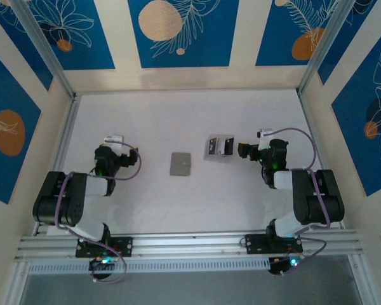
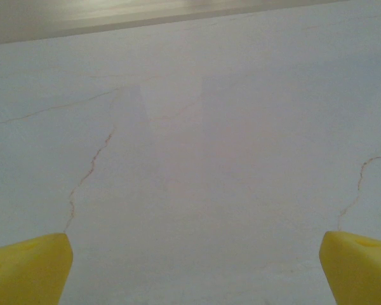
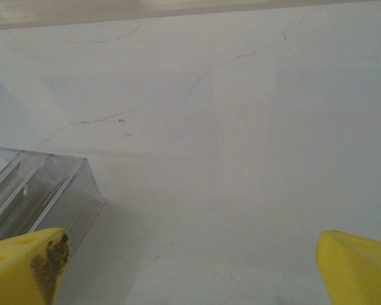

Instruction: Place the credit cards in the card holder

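White surface (image 1: 197,114), blue-patterned walls around it. Out left of the card holder (image 1: 180,163) the left end effector (image 2: 193,273) hangs released, gripping nothing. The right end effector (image 3: 192,272), out to the holder's right, is spread just as wide. A clear rack (image 3: 44,184) just right of the holder carries the credit cards (image 1: 220,146). The danger: a nudge could skid that light rack, or a thin card could slip free.

White table (image 1: 152,121), thin brownish cracks (image 2: 89,171) across its top. Clear ribbed plastic case (image 3: 47,187) right of table centre, lying flat. Grooved metal rail (image 1: 190,241) along near edge. Cream walls with blue panels (image 1: 178,32), orange discs, white leaf outlines. Metal posts (image 1: 44,47) at far corners.
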Tool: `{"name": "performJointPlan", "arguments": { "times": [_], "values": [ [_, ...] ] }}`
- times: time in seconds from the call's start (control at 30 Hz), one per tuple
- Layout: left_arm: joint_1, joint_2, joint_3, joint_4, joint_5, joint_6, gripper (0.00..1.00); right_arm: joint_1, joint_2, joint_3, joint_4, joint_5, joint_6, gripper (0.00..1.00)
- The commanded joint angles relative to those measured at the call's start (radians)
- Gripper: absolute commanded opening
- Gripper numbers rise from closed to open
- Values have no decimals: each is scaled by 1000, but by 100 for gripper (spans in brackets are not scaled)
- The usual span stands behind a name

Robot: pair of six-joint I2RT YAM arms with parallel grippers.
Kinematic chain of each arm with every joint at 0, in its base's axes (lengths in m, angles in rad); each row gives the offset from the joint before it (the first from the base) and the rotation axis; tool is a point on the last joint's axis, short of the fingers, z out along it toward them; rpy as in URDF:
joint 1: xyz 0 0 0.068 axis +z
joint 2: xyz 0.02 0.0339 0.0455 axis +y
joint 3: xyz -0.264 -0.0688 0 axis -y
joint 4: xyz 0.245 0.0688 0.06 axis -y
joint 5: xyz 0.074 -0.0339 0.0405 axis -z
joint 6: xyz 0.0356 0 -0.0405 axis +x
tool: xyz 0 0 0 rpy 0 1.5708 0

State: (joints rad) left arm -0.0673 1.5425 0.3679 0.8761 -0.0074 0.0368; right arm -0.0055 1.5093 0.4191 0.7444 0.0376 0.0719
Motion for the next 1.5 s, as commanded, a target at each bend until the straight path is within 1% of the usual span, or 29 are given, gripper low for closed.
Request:
{"name": "performJointPlan", "arguments": {
  "times": [0.0, 0.1, 0.3, 0.37, 0.4, 0.47, 0.5, 0.57, 0.6, 0.63, 0.67, 0.7, 0.73, 0.77, 0.8, 0.83, 0.9, 0.93, 1.0, 1.07, 1.13, 1.17, 1.2, 1.23, 1.27, 1.3, 1.37, 1.4, 1.47],
  "values": [
    [14, 14, 16, 31, 14, 13, 100, 4, 9, 16, 23, 6, 12, 99],
    [14, 16, 14, 40, -12, 5, 100, -2, 8, 15, 26, -7, 16, 99],
    [17, 16, 18, 34, -12, 1, 100, -13, 10, 15, 23, -19, 25, 99],
    [14, -13, 39, -22, -27, 2, 100, -20, 4, 12, 31, -18, 38, 99],
    [8, -56, 68, -112, -73, -6, 100, -17, -26, 20, -6, 68, 68, 99],
    [3, -138, 150, -325, -124, -23, 100, -12, -115, 81, -207, 226, 126, 99],
    [1, -171, 197, -430, -123, -32, 100, -15, -150, 122, -301, 258, 145, 99],
    [-2, -222, 300, -652, -131, -63, 100, -28, -204, 196, -444, 275, 226, 99],
    [-9, -238, 361, -774, -166, -97, 100, -43, -231, 223, -481, 284, 311, 99],
    [-16, -247, 408, -863, -193, -127, 100, -60, -245, 248, -547, 317, 438, 99],
    [-28, -256, 439, -922, -208, -165, 100, -93, -265, 293, -722, 354, 644, 99],
    [-34, -272, 453, -946, -189, -222, 100, -152, -272, 339, -878, 332, 828, 99],
    [-34, -288, 459, -960, -147, -278, 100, -208, -267, 353, -895, 233, 851, 99],
    [-34, -304, 459, -960, -65, -321, 100, -255, -257, 354, -871, 101, 841, 100],
    [-35, -316, 458, -957, 9, -352, 100, -265, -250, 366, -878, 39, 829, 99],
    [-37, -325, 457, -958, 49, -382, 100, -251, -248, 390, -920, 37, 807, 99],
    [-45, -340, 452, -960, 128, -424, 98, -148, -247, 478, -1060, 129, 734, 98],
    [-52, -341, 449, -958, 160, -439, 93, -101, -249, 505, -1101, 156, 711, 97],
    [-74, -337, 454, -973, 233, -487, 87, 5, -260, 543, -1169, 191, 683, 95],
    [-103, -322, 450, -962, 293, -533, 77, 122, -266, 564, -1217, 238, 679, 93],
    [-145, -294, 445, -937, 341, -565, 64, 234, -254, 578, -1233, 245, 669, 90],
    [-170, -273, 443, -917, 361, -585, 56, 302, -238, 591, -1242, 252, 666, 87],
    [-188, -246, 447, -905, 383, -606, 46, 362, -211, 615, -1257, 261, 666, 83],
    [-200, -218, 451, -889, 406, -625, 38, 410, -184, 638, -1271, 263, 665, 76],
    [-212, -185, 453, -863, 432, -649, 30, 463, -138, 671, -1284, 263, 663, 67],
    [-224, -151, 457, -839, 453, -667, 24, 513, -91, 707, -1296, 265, 660, 59],
    [-245, -93, 466, -807, 475, -694, 15, 592, 4, 778, -1314, 271, 653, 47],
    [-258, -61, 469, -788, 483, -704, 13, 627, 59, 818, -1323, 275, 649, 41],
    [-279, 2, 488, -766, 508, -718, 7, 669, 164, 896, -1354, 265, 645, 32]
  ]
}}
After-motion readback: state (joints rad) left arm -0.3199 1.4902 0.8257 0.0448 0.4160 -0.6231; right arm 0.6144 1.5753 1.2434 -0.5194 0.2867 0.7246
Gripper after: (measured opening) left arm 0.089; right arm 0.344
